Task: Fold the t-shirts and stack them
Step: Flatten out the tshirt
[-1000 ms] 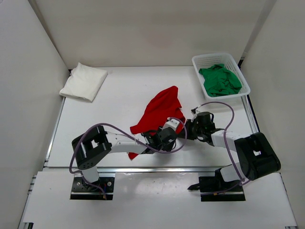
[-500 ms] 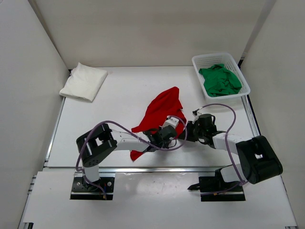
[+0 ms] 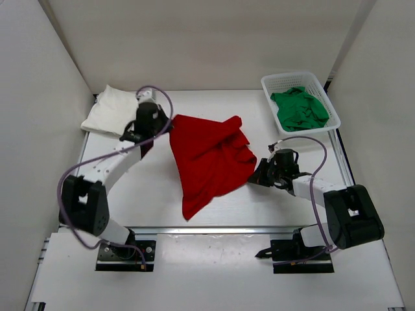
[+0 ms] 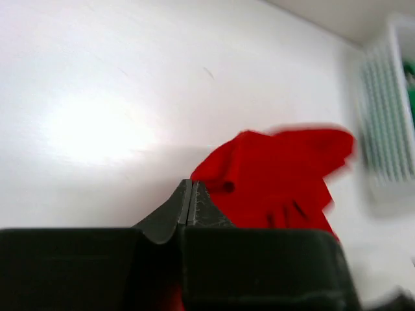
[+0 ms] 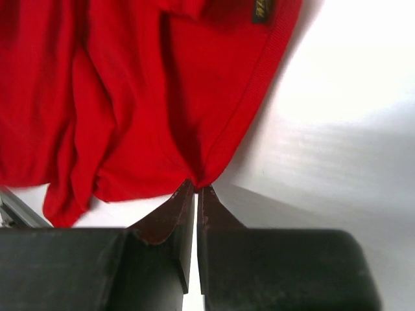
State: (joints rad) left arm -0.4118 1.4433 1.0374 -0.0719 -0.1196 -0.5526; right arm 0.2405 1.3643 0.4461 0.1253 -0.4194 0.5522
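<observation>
At the far left, white t-shirt [image 3: 113, 110]: lies folded in a compact pad on the table [image 3: 136, 188], close to the far-left corner.
Left gripper [image 4: 190, 197]: the jaws are pressed fully together. A far-left corner of the red t-shirt [image 3: 211, 159] is judged to be pinched in them, since the cloth is drawn straight up to the fingers.
Red t-shirt: spread over the middle of the table and stretched between both grippers. It tapers to a point on the near side and is creased, not flat.
Right gripper [image 5: 196, 194]: the jaws are closed with only a sliver between the tips, and the right-hand hem of the red t-shirt is nipped there.
Green t-shirt [image 3: 299, 109]: left crumpled inside the basket [image 3: 292, 76] at the far right, well apart from both grippers.
Step in hand: the red t-shirt is judged to be pulled open for flattening; no fold has yet been made in it.
Next move: the cloth is to be laid flat and smoothed, both grips being kept until it rests, before a fold is begun.
Count: three t-shirts, one of each colour (one folded, one in hand, one untouched); one basket; two grippers.
</observation>
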